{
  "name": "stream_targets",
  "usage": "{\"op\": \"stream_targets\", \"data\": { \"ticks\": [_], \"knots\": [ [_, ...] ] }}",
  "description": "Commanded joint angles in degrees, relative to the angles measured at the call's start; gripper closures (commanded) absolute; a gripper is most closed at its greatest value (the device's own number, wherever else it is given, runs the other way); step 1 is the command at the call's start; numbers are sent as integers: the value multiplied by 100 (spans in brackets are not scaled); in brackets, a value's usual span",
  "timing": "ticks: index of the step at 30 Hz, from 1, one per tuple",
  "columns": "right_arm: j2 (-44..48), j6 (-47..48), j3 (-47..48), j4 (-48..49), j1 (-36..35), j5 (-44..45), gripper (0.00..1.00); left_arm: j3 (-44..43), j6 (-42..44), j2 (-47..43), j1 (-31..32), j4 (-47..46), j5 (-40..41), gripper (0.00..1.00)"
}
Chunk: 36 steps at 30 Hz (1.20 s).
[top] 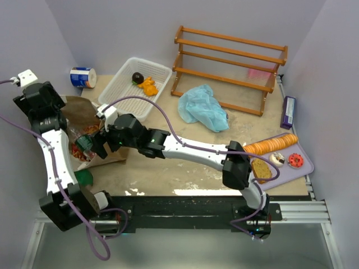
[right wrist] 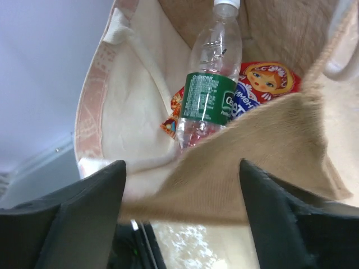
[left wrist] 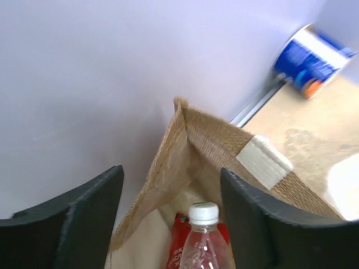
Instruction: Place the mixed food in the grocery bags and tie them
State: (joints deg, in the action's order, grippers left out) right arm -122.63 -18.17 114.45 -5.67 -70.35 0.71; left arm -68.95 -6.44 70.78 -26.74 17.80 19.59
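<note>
The brown paper bag lies at the far left with its mouth open. Inside it are a clear green-labelled bottle and a red crisp packet. My left gripper is open over the bag's rim, with the bottle's white cap between its fingers. My right gripper is open too, and a flap of the bag lies across the gap between its fingers. The light blue plastic bag lies crumpled mid-table. Bread and two doughnuts sit on a purple tray.
A white mesh basket at the back holds dark and orange toy produce. A blue-and-white can lies at the back left and a wooden rack stands at the back right. A green round thing sits near the left arm.
</note>
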Motion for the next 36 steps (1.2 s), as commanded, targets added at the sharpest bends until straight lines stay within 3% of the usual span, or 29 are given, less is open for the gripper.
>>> {"op": "stream_targets", "data": {
  "ticks": [1, 4, 8, 11, 12, 13, 15, 16, 17, 21, 29, 36],
  "knots": [
    [801, 533, -221, 76, -41, 385, 4, -119, 11, -617, 248, -541, -527, 22],
    [1301, 832, -555, -188, -32, 745, 2, -128, 335, -829, 1010, -602, -553, 21],
    [2189, 1149, -1301, -565, 178, 1580, 1, -407, 529, -1102, 2689, -559, -545, 21],
    [2936, 1009, -2030, -724, 775, 1574, 1, -680, 609, -839, 4024, -322, -265, 22],
    [3146, 931, -2189, -794, 1264, 1433, 1, -882, 835, -716, 4358, -278, -167, 22],
    [3201, 773, -2408, -900, 1504, 1267, 1, -979, 889, -428, 5014, -225, -71, 22],
    [3053, 815, -2428, -1391, 2100, 1186, 1, -1208, 838, -154, 5502, -119, -200, 21],
    [2947, 868, -2376, -1584, 2200, 1690, 1, -1244, 707, 74, 5670, -119, -489, 21],
    [2833, 938, -2323, -1934, 2262, 2000, 1, -1209, 479, 154, 5680, -189, -1318, 21],
    [2113, 1132, -1885, -2666, 2682, 2864, 1, -744, -234, 409, 5689, -725, -2801, 21],
    [1208, 1369, -1768, -2729, 3263, 3251, 1, 285, -323, 462, 5680, -1358, -3234, 20],
    [837, 1448, -2137, -1965, 3545, 3655, 1, 215, -367, 638, 5680, -1306, -3436, 19]
  ]
}}
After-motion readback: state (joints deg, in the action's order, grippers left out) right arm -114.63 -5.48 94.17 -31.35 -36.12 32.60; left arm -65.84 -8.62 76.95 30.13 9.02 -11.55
